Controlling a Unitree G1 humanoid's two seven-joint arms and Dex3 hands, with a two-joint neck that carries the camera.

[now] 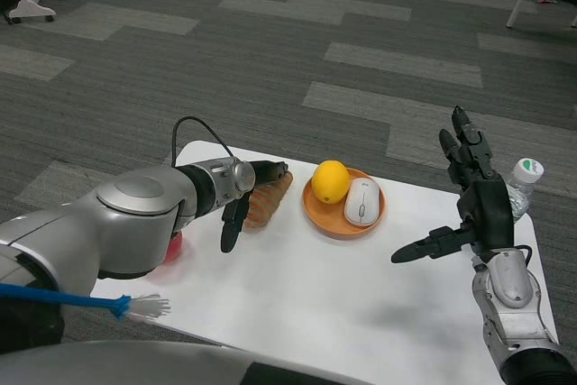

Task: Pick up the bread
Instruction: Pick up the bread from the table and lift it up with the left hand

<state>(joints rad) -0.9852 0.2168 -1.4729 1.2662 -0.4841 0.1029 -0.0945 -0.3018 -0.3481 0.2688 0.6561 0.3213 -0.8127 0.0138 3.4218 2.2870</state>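
Two hands show over the white worktop. Nearest, at the left edge, a blue stick with a white bristly tip lies under the left forearm; what it is, cannot tell. Something red peeks out beneath that arm, mostly hidden.

Right hand hovers above the worktop's right side, fingers spread wide and upright, thumb pointing inward, holding nothing. It looks to be waiting.

Left hand is at the bread, a brown loaf lying on the worktop just left of the orange plate. One finger hangs down on the near side of the loaf, others reach along its far side. Whether they press the crust or only bracket it, cannot tell; the wrist covers much of the contact.

Judgement: the step in hand is closing on the loaf ahead of the lift. To do it well, fingers should settle on both long sides near the middle, squeeze gently since bread likely dents, then rise straight up.

In the way: the plate sits near the loaf's right end and carries a lemon and a white computer mouse. A sideways drag toward it could nudge the rim. A black cable loops above the left wrist, apart from the loaf.

Farther right, a clear bottle with a green-and-white cap stands behind the right hand. Beyond the worktop, grey patterned carpet, with furniture legs at the far edge.
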